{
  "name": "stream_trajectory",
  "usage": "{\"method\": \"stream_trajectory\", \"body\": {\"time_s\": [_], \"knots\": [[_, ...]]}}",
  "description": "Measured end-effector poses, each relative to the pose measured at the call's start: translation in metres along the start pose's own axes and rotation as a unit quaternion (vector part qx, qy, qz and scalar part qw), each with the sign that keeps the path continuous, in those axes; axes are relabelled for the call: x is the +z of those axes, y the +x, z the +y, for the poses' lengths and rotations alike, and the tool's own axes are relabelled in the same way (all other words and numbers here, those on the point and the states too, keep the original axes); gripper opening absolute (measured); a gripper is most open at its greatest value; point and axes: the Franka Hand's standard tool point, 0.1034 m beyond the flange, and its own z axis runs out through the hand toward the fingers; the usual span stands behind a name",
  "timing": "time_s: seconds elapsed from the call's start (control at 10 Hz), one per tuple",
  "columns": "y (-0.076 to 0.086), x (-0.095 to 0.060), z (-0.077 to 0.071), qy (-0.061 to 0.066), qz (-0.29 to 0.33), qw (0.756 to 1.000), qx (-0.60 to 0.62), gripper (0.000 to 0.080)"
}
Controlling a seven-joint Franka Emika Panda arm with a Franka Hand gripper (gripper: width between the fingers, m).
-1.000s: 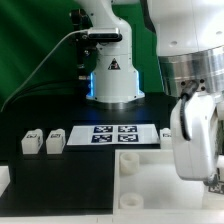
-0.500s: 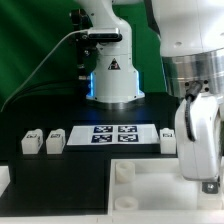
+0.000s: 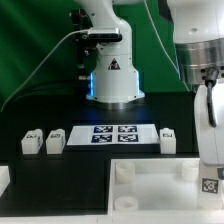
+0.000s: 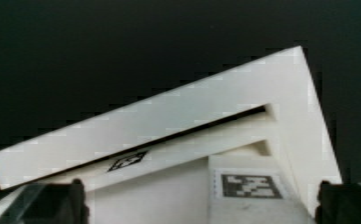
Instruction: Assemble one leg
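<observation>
One leg, a small white post with a square tag, stands at the right-hand corner of the large white tray-like piece in the exterior view. My gripper hangs just above it. In the wrist view the same leg sits between my dark fingers, which stand wide apart with gaps on both sides, so the gripper is open and holds nothing. Three more legs lie on the black table: two on the exterior view's left and one on its right.
The marker board lies in front of the robot's base. A raised corner of the tray-like piece stands near the middle. A green backdrop hangs behind. A white block shows at the left edge.
The gripper has opened and let go of the leg, which stays at the tray piece's corner. The hand has shifted toward the exterior view's right and lifted slightly.
</observation>
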Motion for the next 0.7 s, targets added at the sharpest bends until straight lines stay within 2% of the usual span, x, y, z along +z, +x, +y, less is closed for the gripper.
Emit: {"method": "stream_trajectory", "body": {"time_s": [0.7], "knots": [[-0.0001,0.0006,0.0004,0.0,0.0,1.0,-0.001,0.0649]]}}
